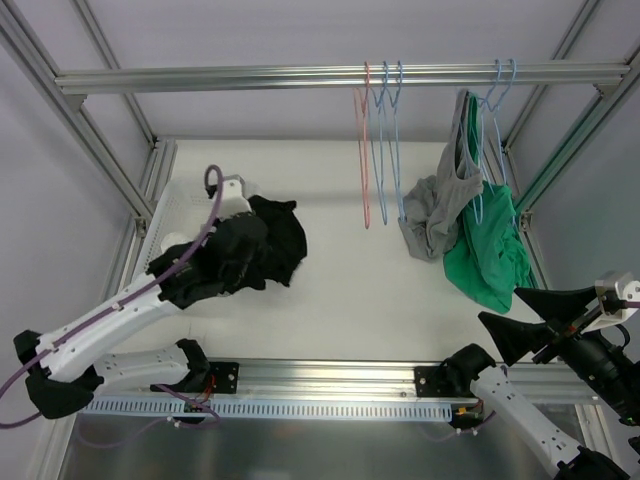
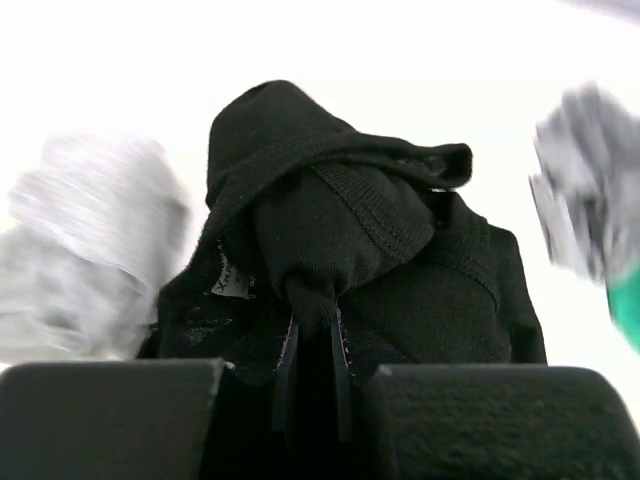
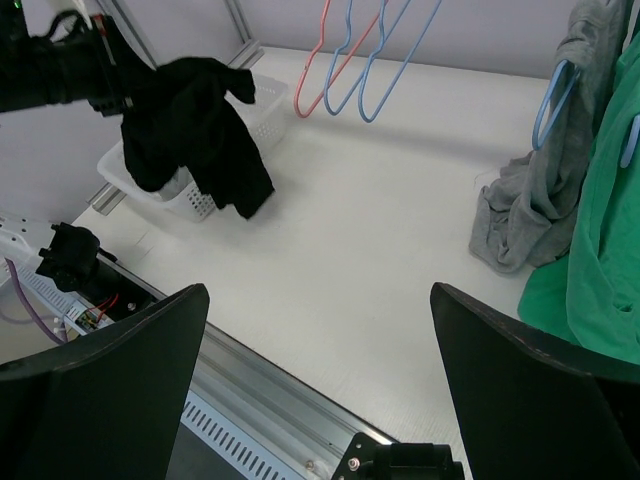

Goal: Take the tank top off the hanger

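Note:
A grey tank top (image 1: 450,195) (image 3: 530,200) hangs from a blue hanger (image 1: 497,100) (image 3: 555,100) on the rail at the back right, its lower part bunched on the table. My left gripper (image 1: 238,250) (image 2: 312,330) is shut on a bunched black garment (image 1: 280,235) (image 2: 350,230) (image 3: 190,120), holding it up over the left side. A fold of black cloth is pinched between its fingers. Far from the hanger, my right gripper (image 1: 498,305) (image 3: 318,300) stands open and empty near the front right edge.
A green garment (image 1: 490,250) (image 3: 600,240) hangs beside the grey one. A pink hanger (image 1: 364,150) and two blue hangers (image 1: 388,150) hang bare on the rail (image 1: 300,75). A white basket (image 1: 175,215) (image 3: 260,120) sits at the left under the black garment.

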Tool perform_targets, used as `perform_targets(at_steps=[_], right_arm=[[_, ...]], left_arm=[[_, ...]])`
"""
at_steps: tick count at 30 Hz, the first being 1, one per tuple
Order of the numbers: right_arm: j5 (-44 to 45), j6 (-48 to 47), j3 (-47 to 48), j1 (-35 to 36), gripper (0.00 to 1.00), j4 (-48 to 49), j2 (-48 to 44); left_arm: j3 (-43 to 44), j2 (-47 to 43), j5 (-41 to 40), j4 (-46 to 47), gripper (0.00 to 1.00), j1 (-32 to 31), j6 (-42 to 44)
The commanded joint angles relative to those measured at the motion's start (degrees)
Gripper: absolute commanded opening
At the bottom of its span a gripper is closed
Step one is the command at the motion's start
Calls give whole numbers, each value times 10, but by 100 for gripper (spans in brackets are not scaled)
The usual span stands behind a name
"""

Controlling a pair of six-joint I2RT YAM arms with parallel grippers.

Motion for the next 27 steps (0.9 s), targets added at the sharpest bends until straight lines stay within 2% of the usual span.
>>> perform_targets(at_steps=[1, 4, 8, 11, 13, 14, 17, 23, 27], right_arm=[[-11, 6, 3, -2, 100, 19, -3], [-9, 5, 3, -3, 99, 21, -2], [-7, 1, 4, -2, 100, 21, 5], [-7, -1, -2, -2, 99, 22, 7], [-11, 0, -7, -2, 100, 25, 7], [-13, 0, -13, -2, 100, 27, 5], [-16, -1, -17, -3, 99, 29, 4], [-30, 0, -30, -2, 99, 47, 0], [-52, 4, -53, -2, 99, 62, -7]], left_arm=[[58, -20, 5, -21, 0, 95, 92], [111, -10, 37, -22, 0, 183, 138], [202, 27, 74, -23, 0, 264, 183], [227, 58, 90, -22, 0, 334, 206], [223, 71, 123, -20, 0, 380, 203], [211, 85, 176, -20, 0, 428, 199], [190, 115, 245, -13, 0, 469, 186], [119, 164, 272, 20, 0, 505, 149], [69, 211, 273, 21, 0, 560, 63]])
